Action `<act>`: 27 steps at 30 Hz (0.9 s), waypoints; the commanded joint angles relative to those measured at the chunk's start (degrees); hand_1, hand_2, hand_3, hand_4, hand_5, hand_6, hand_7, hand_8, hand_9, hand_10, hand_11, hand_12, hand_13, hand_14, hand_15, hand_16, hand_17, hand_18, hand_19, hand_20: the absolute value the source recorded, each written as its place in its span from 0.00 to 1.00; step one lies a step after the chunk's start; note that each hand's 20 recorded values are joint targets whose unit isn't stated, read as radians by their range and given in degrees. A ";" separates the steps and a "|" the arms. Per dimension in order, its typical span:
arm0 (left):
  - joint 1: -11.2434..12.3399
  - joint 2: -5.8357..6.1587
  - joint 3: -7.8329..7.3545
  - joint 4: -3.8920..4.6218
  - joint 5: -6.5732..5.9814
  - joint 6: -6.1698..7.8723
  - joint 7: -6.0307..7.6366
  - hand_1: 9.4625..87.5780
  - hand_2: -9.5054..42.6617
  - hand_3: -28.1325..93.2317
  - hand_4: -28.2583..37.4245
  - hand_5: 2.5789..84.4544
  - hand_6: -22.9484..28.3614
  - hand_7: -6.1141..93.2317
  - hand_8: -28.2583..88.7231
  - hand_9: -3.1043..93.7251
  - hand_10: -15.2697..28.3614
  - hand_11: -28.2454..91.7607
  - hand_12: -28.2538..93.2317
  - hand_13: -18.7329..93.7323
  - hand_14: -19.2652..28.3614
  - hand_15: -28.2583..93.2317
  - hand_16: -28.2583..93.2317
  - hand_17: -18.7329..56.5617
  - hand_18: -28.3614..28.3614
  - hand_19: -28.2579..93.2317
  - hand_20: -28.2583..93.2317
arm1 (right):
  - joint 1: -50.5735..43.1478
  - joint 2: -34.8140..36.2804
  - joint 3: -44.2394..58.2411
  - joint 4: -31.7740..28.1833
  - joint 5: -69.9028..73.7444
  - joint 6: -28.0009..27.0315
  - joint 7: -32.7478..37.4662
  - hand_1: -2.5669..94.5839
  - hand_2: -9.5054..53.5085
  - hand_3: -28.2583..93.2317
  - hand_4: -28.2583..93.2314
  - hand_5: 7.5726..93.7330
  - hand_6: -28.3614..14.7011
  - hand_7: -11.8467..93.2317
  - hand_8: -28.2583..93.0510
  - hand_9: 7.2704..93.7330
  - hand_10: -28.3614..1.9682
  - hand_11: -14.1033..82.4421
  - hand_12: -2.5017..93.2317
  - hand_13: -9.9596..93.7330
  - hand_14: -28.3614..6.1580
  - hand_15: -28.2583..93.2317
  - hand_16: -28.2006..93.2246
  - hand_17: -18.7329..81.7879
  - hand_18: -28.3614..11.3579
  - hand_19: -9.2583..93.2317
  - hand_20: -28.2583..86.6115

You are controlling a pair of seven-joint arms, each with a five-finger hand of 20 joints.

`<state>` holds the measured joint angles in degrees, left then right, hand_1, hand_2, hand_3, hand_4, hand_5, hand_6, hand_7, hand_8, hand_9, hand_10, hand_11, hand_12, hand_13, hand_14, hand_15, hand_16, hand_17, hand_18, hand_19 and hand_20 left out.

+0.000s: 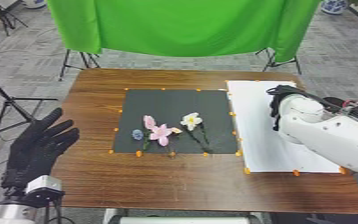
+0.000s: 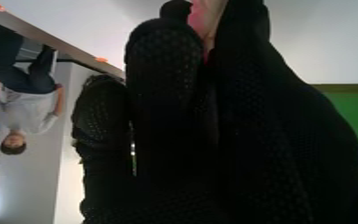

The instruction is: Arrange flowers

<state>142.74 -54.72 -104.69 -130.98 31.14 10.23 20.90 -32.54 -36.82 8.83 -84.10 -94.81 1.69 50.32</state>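
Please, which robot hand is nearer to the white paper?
Right. The right robot hand is over the far part of the white paper. The left robot hand is at the table's left side, with the black mat between it and the paper.

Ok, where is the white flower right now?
In the head view, the white flower lies on the dark mat, just right of the large pink flower and left of the white sheet.
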 commanded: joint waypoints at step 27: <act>2.53 2.99 -0.27 -0.64 -1.86 1.55 1.20 0.25 0.31 0.74 0.14 0.44 0.65 0.13 0.19 0.38 0.83 0.46 0.33 0.36 1.00 0.69 0.14 0.17 1.00 0.68 0.25 | -11.97 -2.38 4.38 -24.90 -6.79 7.34 -4.77 0.64 0.00 0.84 0.00 0.77 0.73 0.46 0.25 0.97 0.72 0.21 0.35 0.91 0.78 0.73 0.37 0.71 0.35 1.00 0.47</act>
<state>145.03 -51.71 -105.44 -131.46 29.70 11.39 22.20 -42.37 -38.98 13.92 -108.58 -101.01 7.97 44.61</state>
